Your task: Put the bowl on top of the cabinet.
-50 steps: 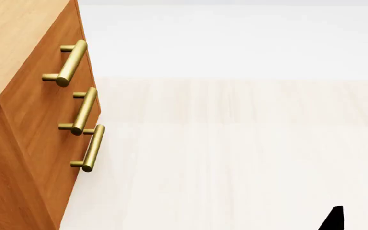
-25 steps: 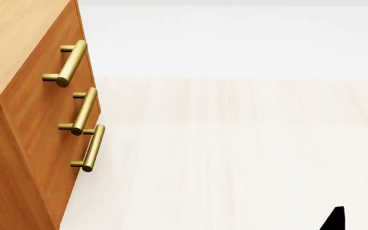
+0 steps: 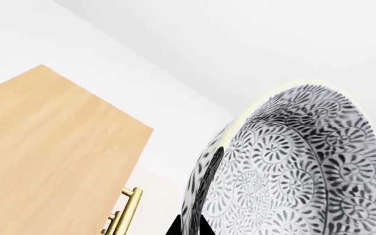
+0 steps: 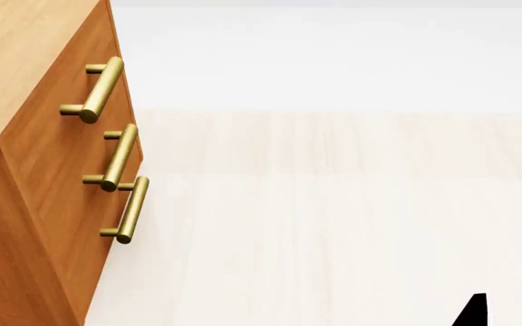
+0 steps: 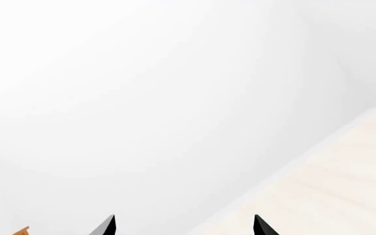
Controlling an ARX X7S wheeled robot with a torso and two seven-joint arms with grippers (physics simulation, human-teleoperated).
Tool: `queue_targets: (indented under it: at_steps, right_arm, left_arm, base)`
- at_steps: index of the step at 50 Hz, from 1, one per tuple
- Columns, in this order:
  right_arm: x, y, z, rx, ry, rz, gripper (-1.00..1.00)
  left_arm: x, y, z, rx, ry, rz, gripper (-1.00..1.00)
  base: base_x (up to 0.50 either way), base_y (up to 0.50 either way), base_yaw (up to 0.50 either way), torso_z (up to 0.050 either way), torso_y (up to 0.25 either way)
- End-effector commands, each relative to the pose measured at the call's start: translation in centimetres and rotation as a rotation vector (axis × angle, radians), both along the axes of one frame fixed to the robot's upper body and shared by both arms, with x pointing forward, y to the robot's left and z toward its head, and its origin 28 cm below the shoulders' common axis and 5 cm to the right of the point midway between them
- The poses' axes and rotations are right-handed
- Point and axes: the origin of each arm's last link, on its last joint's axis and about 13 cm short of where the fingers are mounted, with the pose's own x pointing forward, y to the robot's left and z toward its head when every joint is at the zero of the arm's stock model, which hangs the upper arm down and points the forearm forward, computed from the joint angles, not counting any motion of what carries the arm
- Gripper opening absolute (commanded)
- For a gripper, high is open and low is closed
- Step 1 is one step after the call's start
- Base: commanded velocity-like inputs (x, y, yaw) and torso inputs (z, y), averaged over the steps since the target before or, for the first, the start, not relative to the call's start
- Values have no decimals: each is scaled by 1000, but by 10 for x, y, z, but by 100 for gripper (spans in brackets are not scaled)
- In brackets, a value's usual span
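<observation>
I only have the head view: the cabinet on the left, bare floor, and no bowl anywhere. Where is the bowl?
Observer: The left wrist view shows it. The left gripper is gripping the bowl by its rim.
Operator: Is it resting on the cabinet yet?
Observer: Not yet. In that view the bowl is off to the side of the cabinet top, with only white wall behind it.
</observation>
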Motion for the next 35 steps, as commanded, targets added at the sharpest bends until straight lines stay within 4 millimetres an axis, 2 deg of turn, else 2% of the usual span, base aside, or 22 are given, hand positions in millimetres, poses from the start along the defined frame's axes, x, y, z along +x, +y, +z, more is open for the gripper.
queue_targets:
  at_steps: [1,16,22,35]
  right_arm:
    - [0,0,0,0,-1,1,100]
    - [-1,1,-1,-2,-2,5,100]
    - [-1,1,-1,-5,-2,5,100]
    - [-1,1,-1,-5,-3,6,100]
  left_arm:
    - [-2,5,12,-91,74,37,-100]
    - [8,16,1,-160,109,120,-100]
    - [13,24,-9,-203,124,170,-100]
    - [11,30,-11,-219,117,169,-100]
  base:
    - [0,0,0,0,0]
    - [0,0,0,0,1]
    - [0,0,0,0,0]
    - [0,0,0,0,1]
